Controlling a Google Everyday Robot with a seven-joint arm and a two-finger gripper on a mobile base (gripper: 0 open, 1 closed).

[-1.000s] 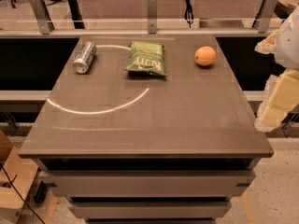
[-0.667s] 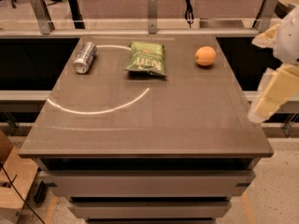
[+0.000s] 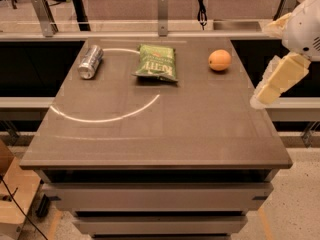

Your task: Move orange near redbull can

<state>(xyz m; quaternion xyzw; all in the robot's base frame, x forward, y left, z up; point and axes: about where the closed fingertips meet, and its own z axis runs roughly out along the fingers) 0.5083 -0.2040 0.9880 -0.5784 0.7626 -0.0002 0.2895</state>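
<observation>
Not started: the orange (image 3: 219,60) is untouched and well apart from the redbull can (image 3: 90,62).
My gripper (image 3: 274,81) hangs off the bench (image 3: 200,134) at its right edge, carrying nothing; it's wide apart. The orange sits near it, up-left in view. The redbull can lies on its side well beyond, with the chip bag (image 3: 157,62) between the two. Reach, grasp, carry and place are all left.
</observation>
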